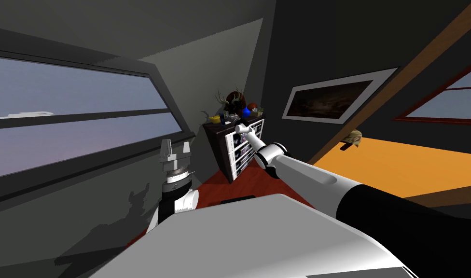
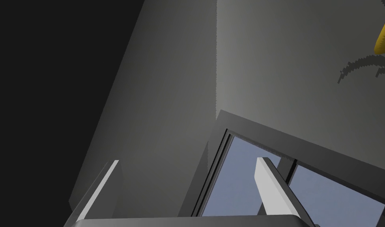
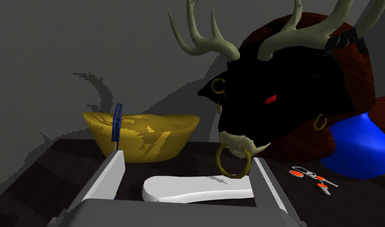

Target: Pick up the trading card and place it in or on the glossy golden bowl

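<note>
— How much room is up there?
— Little. The black antlered head (image 3: 282, 98) crowds my right gripper (image 3: 187, 157) on the dark shelf top (image 3: 49, 165), and the wall is just behind the golden bowl (image 3: 148, 134).
— Jaws?
— The right ones are wide apart, gripping nothing, with a white flat piece (image 3: 195, 189) between them. The blue trading card (image 3: 116, 120) stands on edge at one fingertip, before the bowl. My left gripper (image 1: 174, 153) is spread too, and empty.

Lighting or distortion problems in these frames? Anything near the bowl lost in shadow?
Head view: wide lens splays the room; the left claw throws a jagged shadow on the wall. Right wrist view: dim, antler shadows streak the wall behind the gold bowl, itself readable; the black antlered head loses detail.
</note>
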### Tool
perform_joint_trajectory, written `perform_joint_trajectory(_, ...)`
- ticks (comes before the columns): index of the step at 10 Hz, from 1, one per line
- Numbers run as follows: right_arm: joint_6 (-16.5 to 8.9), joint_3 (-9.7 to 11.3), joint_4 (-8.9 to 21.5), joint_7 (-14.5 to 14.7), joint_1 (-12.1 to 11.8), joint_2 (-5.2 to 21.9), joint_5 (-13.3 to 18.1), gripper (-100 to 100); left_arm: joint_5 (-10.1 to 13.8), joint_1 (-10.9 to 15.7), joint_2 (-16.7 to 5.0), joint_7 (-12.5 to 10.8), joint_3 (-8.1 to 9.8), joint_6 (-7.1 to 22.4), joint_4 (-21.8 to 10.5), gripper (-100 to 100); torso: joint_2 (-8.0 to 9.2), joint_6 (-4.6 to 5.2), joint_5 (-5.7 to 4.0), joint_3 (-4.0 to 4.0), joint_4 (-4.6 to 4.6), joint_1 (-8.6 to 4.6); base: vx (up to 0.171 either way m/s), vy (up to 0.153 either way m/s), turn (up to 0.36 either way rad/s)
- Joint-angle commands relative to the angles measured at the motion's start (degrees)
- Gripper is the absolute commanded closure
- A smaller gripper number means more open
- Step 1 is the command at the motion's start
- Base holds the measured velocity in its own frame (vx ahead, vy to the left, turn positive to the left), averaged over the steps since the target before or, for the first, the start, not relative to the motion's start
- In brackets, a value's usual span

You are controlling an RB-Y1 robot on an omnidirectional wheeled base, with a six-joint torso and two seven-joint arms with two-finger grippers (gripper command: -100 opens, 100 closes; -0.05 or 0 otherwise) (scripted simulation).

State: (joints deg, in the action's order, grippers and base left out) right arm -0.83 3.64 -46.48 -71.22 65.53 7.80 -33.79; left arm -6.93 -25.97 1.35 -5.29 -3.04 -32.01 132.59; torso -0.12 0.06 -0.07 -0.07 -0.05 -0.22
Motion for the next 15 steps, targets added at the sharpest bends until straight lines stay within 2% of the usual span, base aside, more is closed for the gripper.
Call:
perform_joint_trajectory(1,-1.14,-0.22,1.39,-0.77,1.98,-0.30,-0.37,-100,0.00,0.00,0.00,0.00,0.00,0.00,0.00,0,0.00,0.00,0.00,0.00,0.00,0.00,0.011,-0.074,0.088)
perform_joint_trajectory(2,-2.53,-0.08,3.79,-2.11,4.18,-0.76,-1.21,-100,0.00,0.00,0.00,0.00,0.00,0.00,0.00,0,-0.01,0.03,0.00,-0.01,0.00,0.02,0.003,-0.088,0.154)
perform_joint_trajectory(3,-2.53,-0.08,3.79,-2.11,4.43,-0.76,-1.21,-100,0.00,0.00,0.00,0.00,0.00,0.00,0.00,0,0.01,0.00,0.00,0.01,0.00,0.00,-0.001,-0.081,0.078)
perform_joint_trajectory(5,-5.05,0.17,7.62,-4.22,8.27,-1.60,-2.65,-100,0.00,0.00,0.00,0.00,0.00,0.00,0.00,0,0.02,0.02,0.00,0.01,0.00,-0.01,0.007,-0.096,0.162)
perform_joint_trajectory(6,-5.05,0.17,8.04,-4.22,8.61,-1.60,-2.65,-100,0.00,0.00,0.00,0.00,0.00,0.00,0.00,0,-0.01,0.01,-0.01,-0.01,0.00,-0.05,0.025,-0.092,0.080)
perform_joint_trajectory(7,-6.15,0.26,9.71,-5.00,10.31,-2.01,-3.25,-100,0.00,-0.01,0.00,0.00,0.00,0.00,0.00,0,-0.06,0.05,-0.03,-0.04,-0.02,-0.04,0.029,-0.090,0.108)
perform_joint_trajectory(8,-6.15,0.26,9.85,-5.00,10.31,-2.01,-3.25,-100,0.00,0.00,0.00,0.00,0.00,0.00,0.00,0,-0.08,0.02,-0.01,-0.05,-0.02,-0.03,0.025,-0.065,0.073)
perform_joint_trajectory(10,-7.99,0.38,12.80,-6.08,12.93,-2.90,-4.19,-100,0.00,-0.01,0.00,0.00,0.00,0.00,0.00,0,-0.12,0.03,0.00,-0.07,-0.03,0.03,0.034,-0.083,0.107)
perform_joint_trajectory(12,-7.99,0.38,12.80,-6.08,12.93,-2.90,-4.19,-100,0.00,-0.01,0.00,0.00,0.00,0.00,0.00,0,-0.13,0.06,-0.01,-0.08,-0.04,0.04,0.026,-0.046,0.034)
perform_joint_trajectory(14,-9.59,0.47,15.28,-6.77,14.99,-4.25,-4.94,-100,0.00,-0.01,0.01,0.00,0.00,0.00,0.00,0,-0.11,0.03,0.03,-0.07,-0.03,0.18,0.037,-0.047,0.106)
perform_joint_trajectory(15,-9.59,0.47,15.28,-6.77,14.99,-4.25,-4.94,-100,0.00,-0.01,0.00,0.00,0.00,0.00,0.00,0,-0.17,0.02,0.02,-0.10,-0.05,0.13,0.049,-0.062,0.060)
